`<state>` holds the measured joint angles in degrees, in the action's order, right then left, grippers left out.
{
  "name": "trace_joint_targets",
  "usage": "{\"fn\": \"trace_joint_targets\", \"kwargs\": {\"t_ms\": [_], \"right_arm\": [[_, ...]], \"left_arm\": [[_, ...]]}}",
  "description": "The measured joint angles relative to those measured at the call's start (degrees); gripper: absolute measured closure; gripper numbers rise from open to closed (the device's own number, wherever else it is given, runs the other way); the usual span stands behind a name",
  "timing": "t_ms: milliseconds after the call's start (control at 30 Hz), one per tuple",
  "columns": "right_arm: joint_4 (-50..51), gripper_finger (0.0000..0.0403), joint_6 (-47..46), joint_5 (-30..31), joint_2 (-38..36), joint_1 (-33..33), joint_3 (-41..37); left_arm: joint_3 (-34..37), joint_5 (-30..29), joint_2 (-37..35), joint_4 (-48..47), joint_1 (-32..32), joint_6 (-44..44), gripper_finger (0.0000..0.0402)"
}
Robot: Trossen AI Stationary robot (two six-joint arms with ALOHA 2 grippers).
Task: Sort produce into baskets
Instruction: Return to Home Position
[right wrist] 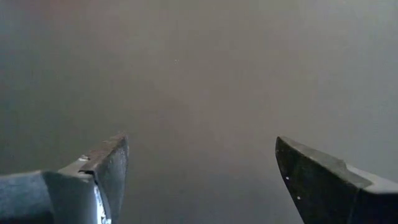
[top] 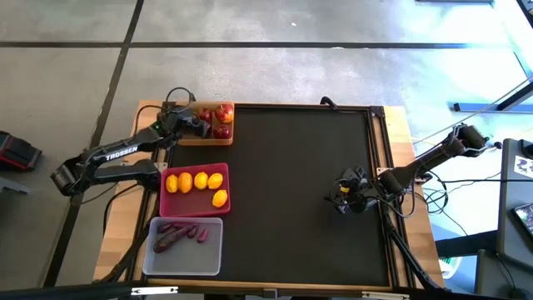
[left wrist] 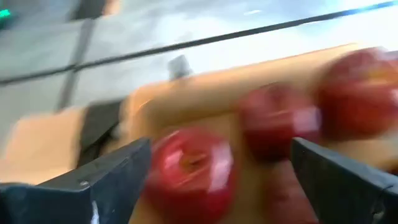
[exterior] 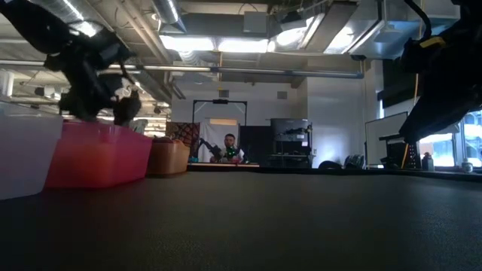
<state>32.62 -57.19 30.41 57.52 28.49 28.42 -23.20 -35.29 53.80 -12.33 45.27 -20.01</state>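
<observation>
So all three trays sit in a column down the 9 o'clock side of the black mat [top: 283, 242].

The tan tray [top: 190, 139] is at about 10 o'clock and has the dark-red apples [top: 223, 112] in it. I count at least three, but the arm hides part of the tray. The pink tray [top: 193, 209] is at 9 o'clock with five lemons [top: 186, 182]: four in a row running 9-to-3, and the fifth just off the row's end at 5 o'clock. Each lemon in the row looks like its long axis runs roughly 12-to-6, though they're small, so don't quote me. The translucent tray [top: 185, 262] is at 8 o'clock with the purple eggplants [top: 166, 243]. They all lie roughly crosswise, and the long one is tipped a bit toward 8-to-2. Can't tell which end is the stem.

The left gripper [top: 202, 127] hangs over the tan tray. Its fingers [left wrist: 118, 174] are spread wide with apples showing in the gap below, and it's gripping nothing.

The right gripper [top: 343, 196] is over bare mat at 3 o'clock, well apart from the trays. Its fingers [right wrist: 106, 168] are wide apart too, with nothing between them.
</observation>
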Motion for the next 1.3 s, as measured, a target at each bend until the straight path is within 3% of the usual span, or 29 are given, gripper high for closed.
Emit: {"fn": "trace_joint_targets", "kwargs": {"t_ms": [167, 500, 633, 767, 900, 1100, 1167, 1300], "right_arm": [[-0.3, 0.0068, -0.1, 0.0, 0.0, 0.0, 0.0], [-11.9, 0.0068, 8.9, 1.5, 0.0, 0.0, 0.0], [-17.2, 0.0068, 13.9, 1.8, 0.0, 0.0, 0.0], [-21.7, 0.0083, 19.0, 1.9, 0.0, 0.0, 0.0], [-24.8, 0.0142, 22.0, 1.0, 0.0, 0.0, 0.0], [-27.6, 0.0273, 27.2, -3.0, 0.0, 0.0, 0.0], [-28.2, 0.0317, 29.1, -4.2, -0.2, 0.0, 0.0], [-27.9, 0.039, 32.2, -4.5, -3.4, 0.0, 0.0]], "left_arm": [[-4.6, 14.4, -4.6, -0.6, -2.7, 7.8, 0.0025], [-8.4, 31.8, -9.6, 7.1, -9.9, -2.2, 0.0036], [-8.4, 37.9, -9.2, 11.8, -15.9, -0.1, 0.0086], [-8.4, 38.3, -9.2, 14.4, -23.2, 2.4, 0.0168], [-8.4, 38.3, -9.2, 15.3, -30.4, 5.5, 0.0264], [-4.8, 38.4, -9.2, 19.4, -40.9, 11.0, 0.0378], [-2.6, 38.3, -9.2, 21.6, -43.2, 11.4, 0.0395], [2.3, 38.2, -9.5, 27.7, -45.9, 11.0, 0.0389]]}}
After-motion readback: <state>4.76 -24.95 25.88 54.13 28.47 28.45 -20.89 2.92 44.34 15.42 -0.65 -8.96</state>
